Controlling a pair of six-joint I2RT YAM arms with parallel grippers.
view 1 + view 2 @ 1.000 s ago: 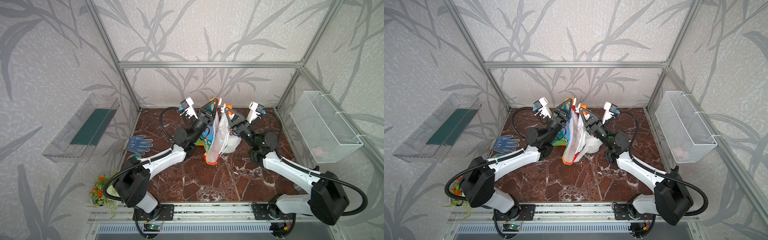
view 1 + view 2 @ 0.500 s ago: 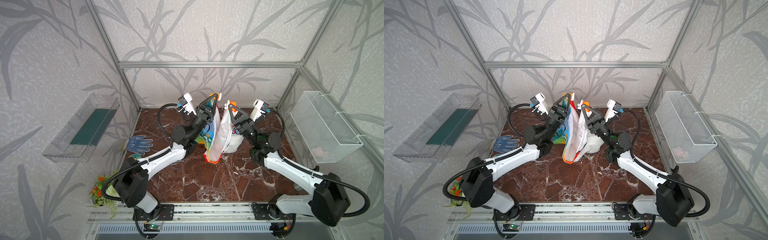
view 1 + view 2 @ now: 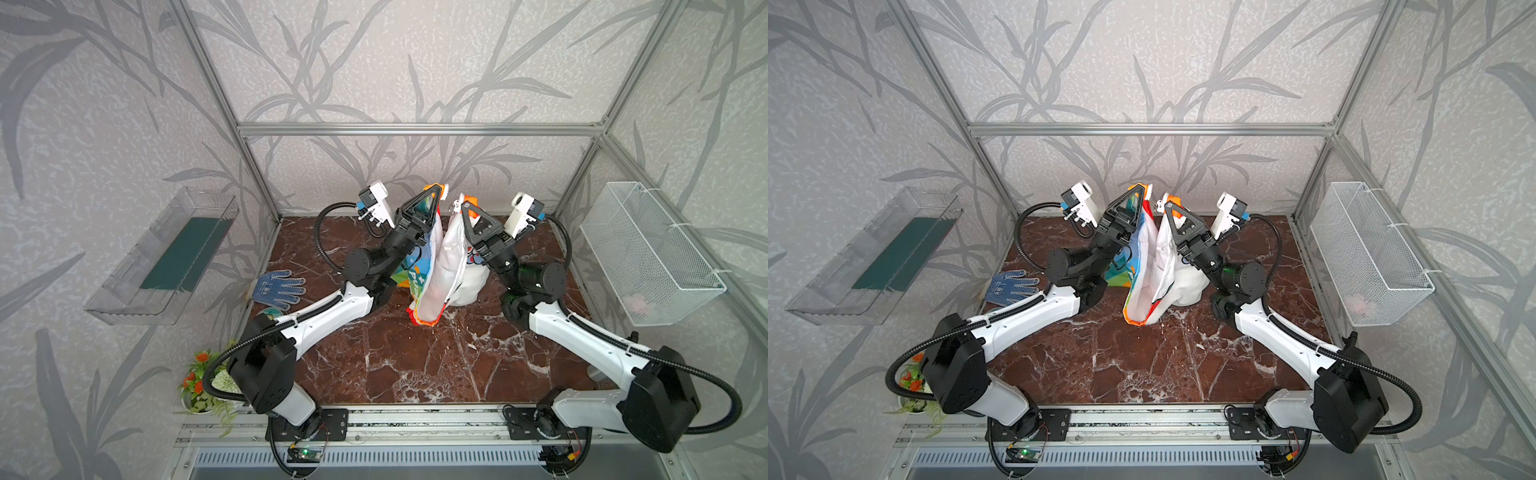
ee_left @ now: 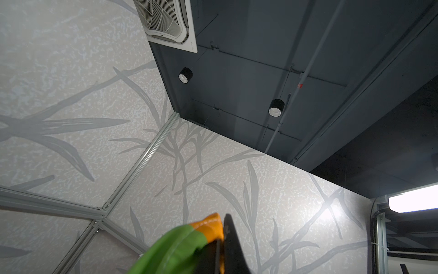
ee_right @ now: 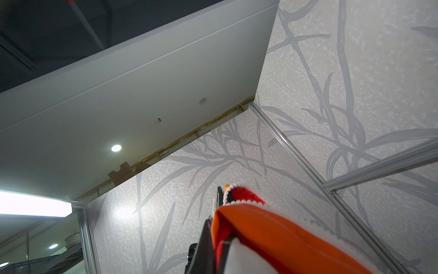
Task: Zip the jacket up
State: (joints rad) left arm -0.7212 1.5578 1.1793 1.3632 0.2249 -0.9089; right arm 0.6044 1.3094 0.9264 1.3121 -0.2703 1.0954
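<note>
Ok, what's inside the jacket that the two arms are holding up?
The jacket hangs open between the left gripper and right gripper, showing white lining and a bit of cartoon print. Deeper down, folds hide the rest.

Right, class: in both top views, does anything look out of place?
The blue dotted glove lies loose by the left edge of the table, unrelated to zipping. The jacket hangs unzipped between the left tool and right tool, both shut on it.
</note>
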